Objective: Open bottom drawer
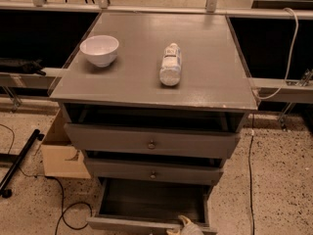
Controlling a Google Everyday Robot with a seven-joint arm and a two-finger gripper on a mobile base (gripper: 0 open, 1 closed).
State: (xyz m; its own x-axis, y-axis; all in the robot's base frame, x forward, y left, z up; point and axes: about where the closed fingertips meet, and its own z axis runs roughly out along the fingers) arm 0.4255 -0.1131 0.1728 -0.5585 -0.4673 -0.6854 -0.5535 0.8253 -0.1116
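Camera view looks down on a speckled floor [283, 180] with a grey cabinet [146, 102] standing on it. The flat top of the cabinet is the worktop [210, 72].

The cabinet has three drawers. The top drawer [195, 143] and the middle drawer [195, 173] each stick out a little. The bottom drawer [146, 202] is the lowest one, down by the floor. It is pulled far out, so you can see its dark inside. Its front reaches the bottom edge of the view.

A brown cardboard box [61, 155] sits on the floor just beside the cabinet's left side.

On the worktop a white bottle [170, 65] lies on its side near the middle. A white bowl [99, 49] stands upright to its left, well apart from it.

The pale end effector [188, 225] is at the very bottom of the view, right at the front of the bottom drawer. Only its tip shows, and it is shut, but I cannot tell if it is holding anything thin.
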